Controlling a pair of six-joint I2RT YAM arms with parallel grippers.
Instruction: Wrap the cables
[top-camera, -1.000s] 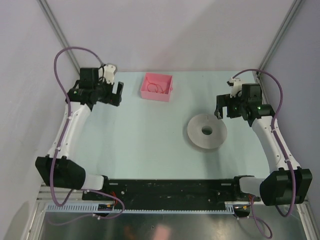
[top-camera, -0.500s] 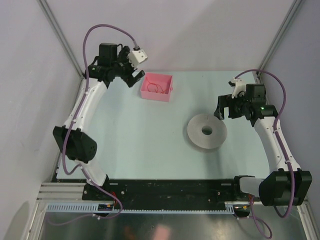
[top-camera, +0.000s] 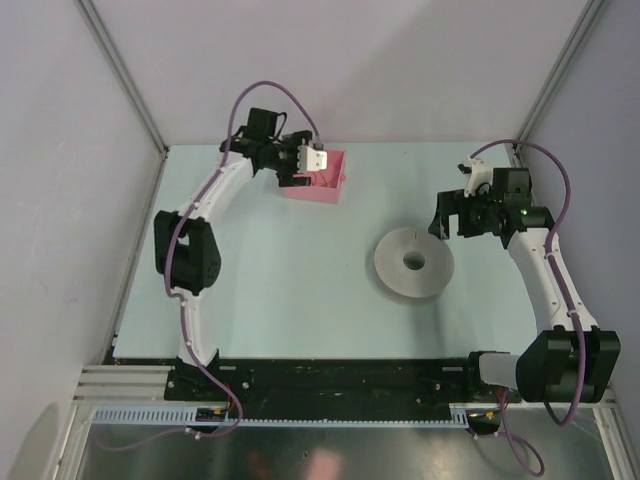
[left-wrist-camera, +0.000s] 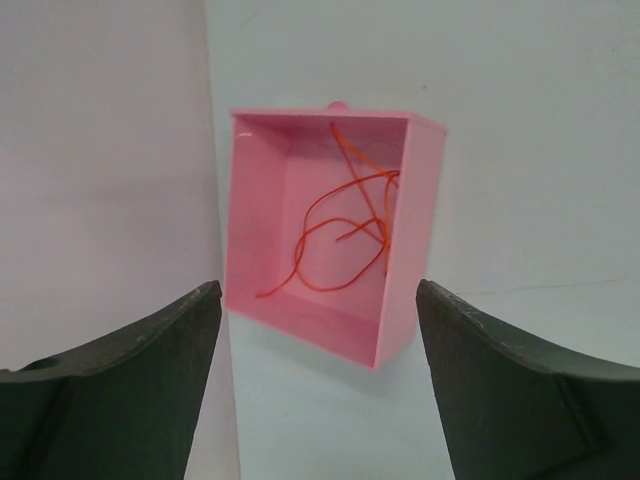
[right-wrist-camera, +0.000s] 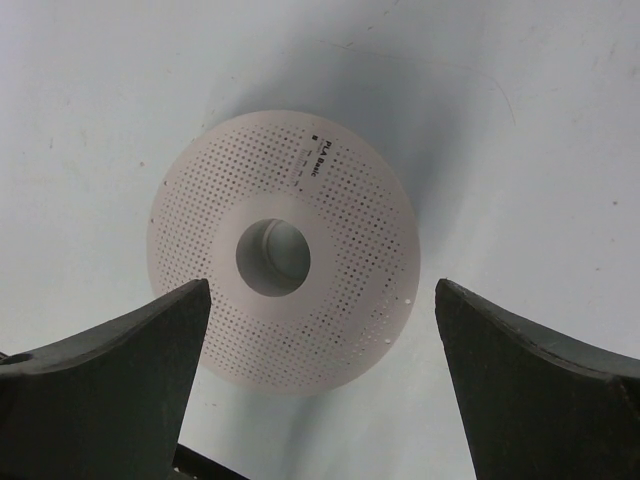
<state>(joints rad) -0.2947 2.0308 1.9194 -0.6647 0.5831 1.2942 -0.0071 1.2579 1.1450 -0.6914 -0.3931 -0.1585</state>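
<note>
The cable is a thin reddish-orange wire lying loosely looped inside a small pink box. In the top view my left gripper hangs over the left part of the pink box at the back of the table. It is open and empty, with the box seen between and beyond its jaws. The wire can partly be made out in the top view. My right gripper is open and empty above a white perforated spool. In the right wrist view the spool lies flat between the open jaws.
The pale table ends at walls at the back and on both sides. The pink box stands near the back wall. Purple hoses arch over both arms. A black rail runs along the near edge.
My left arm has swung from the far left of the table to the right and forward, and now reaches over the pink box. The right arm has hardly moved.
</note>
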